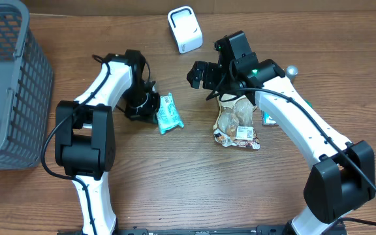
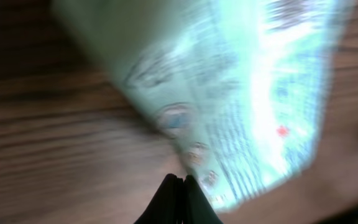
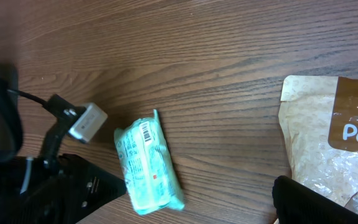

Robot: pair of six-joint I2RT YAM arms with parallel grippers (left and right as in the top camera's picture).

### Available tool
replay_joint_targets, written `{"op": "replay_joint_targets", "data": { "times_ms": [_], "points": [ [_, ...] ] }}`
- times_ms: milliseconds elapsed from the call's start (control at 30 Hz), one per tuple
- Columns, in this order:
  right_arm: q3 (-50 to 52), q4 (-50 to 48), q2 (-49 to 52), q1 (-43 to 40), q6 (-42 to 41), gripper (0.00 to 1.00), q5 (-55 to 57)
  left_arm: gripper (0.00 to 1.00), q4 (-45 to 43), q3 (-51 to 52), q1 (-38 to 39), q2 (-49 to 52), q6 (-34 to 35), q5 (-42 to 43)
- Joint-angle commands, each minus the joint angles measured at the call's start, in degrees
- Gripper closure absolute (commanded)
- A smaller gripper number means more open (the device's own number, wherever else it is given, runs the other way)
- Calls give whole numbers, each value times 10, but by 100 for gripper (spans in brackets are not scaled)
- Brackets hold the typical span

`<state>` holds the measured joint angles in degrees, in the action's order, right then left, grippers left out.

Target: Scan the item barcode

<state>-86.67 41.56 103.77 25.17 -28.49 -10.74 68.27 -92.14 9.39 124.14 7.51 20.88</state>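
A teal snack packet lies flat on the wooden table, its barcode facing up in the right wrist view. My left gripper sits on the table at the packet's left edge. Its fingers are pressed together with nothing between them, and the blurred packet lies just beyond the tips. My right gripper hovers open above the table, to the right of and beyond the packet. Both of its dark fingers show in the right wrist view. A white boxy scanner stands at the back.
A brown granola bag lies under the right arm, with another teal item partly hidden behind that arm. A grey mesh basket fills the left edge of the table.
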Motion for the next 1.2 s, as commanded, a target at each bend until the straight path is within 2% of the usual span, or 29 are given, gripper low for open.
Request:
{"op": "replay_joint_targets", "data": {
  "times_ms": [0,167,467,1167],
  "points": [
    [-3,-3,-11,-1,0,0,-3,96,19,-30,5,5,4,50],
    [-3,-3,-11,-1,0,0,-3,96,-9,-52,5,5,26,15],
    [-3,-3,-11,-1,0,0,-3,96,-86,-51,10,7,47,-132],
    [-3,-3,-11,-1,0,0,-3,95,-64,-35,50,7,63,-135]
  ]
}}
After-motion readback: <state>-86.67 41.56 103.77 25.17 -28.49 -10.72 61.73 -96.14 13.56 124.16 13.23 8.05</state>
